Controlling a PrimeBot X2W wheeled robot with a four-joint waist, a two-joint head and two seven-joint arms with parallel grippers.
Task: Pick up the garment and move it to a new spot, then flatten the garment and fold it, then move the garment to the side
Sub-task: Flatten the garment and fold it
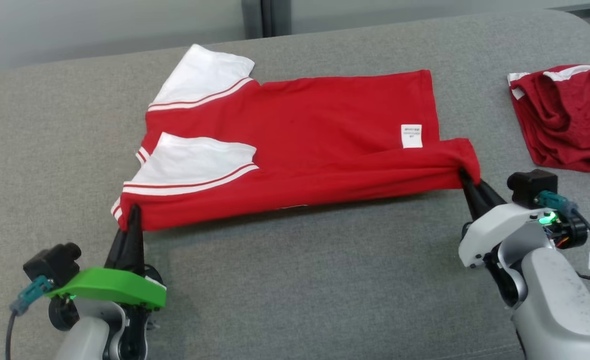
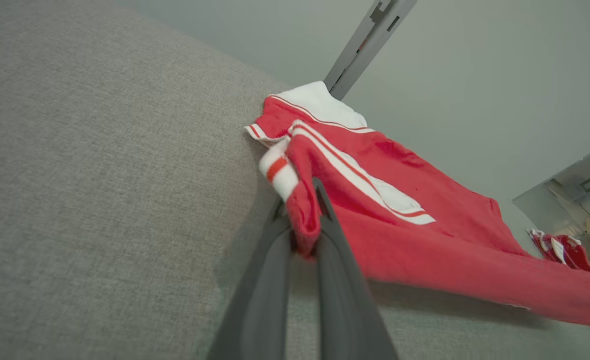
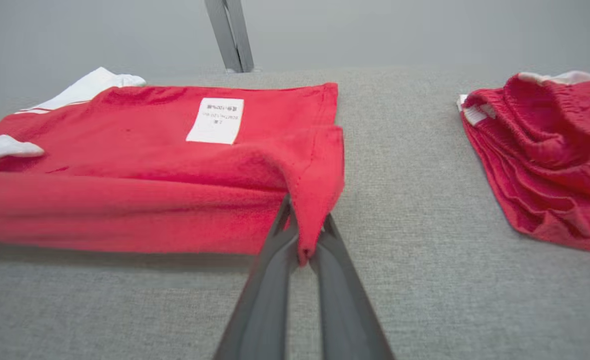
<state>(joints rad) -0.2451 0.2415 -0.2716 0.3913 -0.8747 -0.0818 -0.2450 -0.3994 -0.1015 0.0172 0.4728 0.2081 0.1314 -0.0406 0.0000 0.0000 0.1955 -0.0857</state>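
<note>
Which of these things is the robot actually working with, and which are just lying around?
In the job:
- red shirt with white sleeves, on the grey surface
- left gripper, shut on the shirt's near sleeve-end corner
- right gripper, shut on its near hem corner

Just lying about:
- crumpled red garment, off to the right, apart from the shirt

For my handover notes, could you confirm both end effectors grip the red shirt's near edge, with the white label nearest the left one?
No: the white label lies nearest the right end effector, as the head view shows. It and the left end effector grip the near edge of the red shirt.
</note>
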